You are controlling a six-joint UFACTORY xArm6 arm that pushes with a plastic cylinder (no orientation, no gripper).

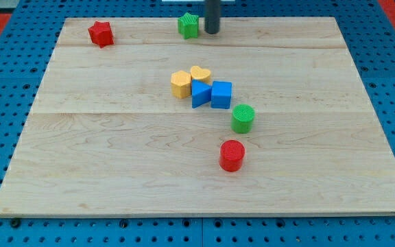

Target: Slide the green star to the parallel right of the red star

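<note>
The green star [188,25] sits near the top edge of the wooden board [115,178], a little left of the board's middle line. My tip [212,31] stands just beside it on the view's right, so close that only a sliver of wood shows between them. The arm ends in a plain dark rod (it carries no jaws, so nothing opens, closes or clamps here).

The red star [101,33] lies at the board's top left corner, well apart from the green star and at nearly the same height in the view.

Near the board's centre a tight cluster sits together: a yellow hexagonal block [180,84] on the left, a yellow heart [200,73] touching it at the upper right, a blue triangular block [199,94] below the heart, and a blue cube [221,95] just right of it. A green cylinder [243,118] stands below and right of the cube, and a red cylinder [232,155] lies further down.
</note>
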